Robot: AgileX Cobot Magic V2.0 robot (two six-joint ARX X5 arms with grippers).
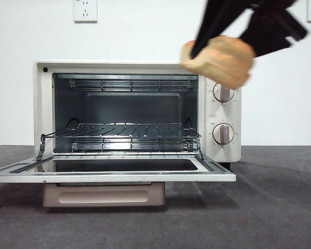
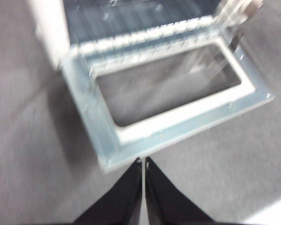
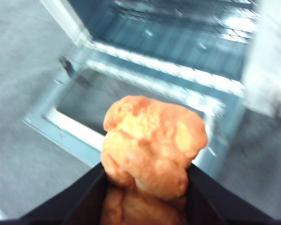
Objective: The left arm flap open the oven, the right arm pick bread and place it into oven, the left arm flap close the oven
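the bread (image 1: 220,59) hangs in the air in front of the oven's upper right corner, above the knobs, pinched in the right gripper (image 1: 210,49). in the front view it is motion-blurred, pale golden, edges smeared, and it covers part of the oven's top right edge. in the right wrist view the bread (image 3: 152,150) fills the gap between the two black jaws, lumpy orange crust, its lower end cut off by the picture edge; the jaws are spread only as wide as the loaf and press it on both sides. the right gripper (image 3: 147,187) points toward the open oven cavity.

the oven (image 1: 41,104) sits on the dark grey table (image 1: 280,207), door (image 1: 114,174) dropped flat and level, glass window facing up. wire rack (image 1: 129,132) inside is bare; upper heating rods visible near the ceiling. two knobs (image 1: 223,93) on the right panel, the top one partly overlapped by the bread. beige handle (image 1: 103,196) shows under the door's front edge.

right arm enters from the top right, dark and blurred, detail hard to make out. left gripper (image 2: 143,164) hovers above the table just beside the door's near corner, jaws pressed together with only a thin slit, holding nothing. left wrist view is blurry; door frame (image 2: 187,119) reads pale blue-white. two wall sockets (image 1: 85,9) behind, cropped.
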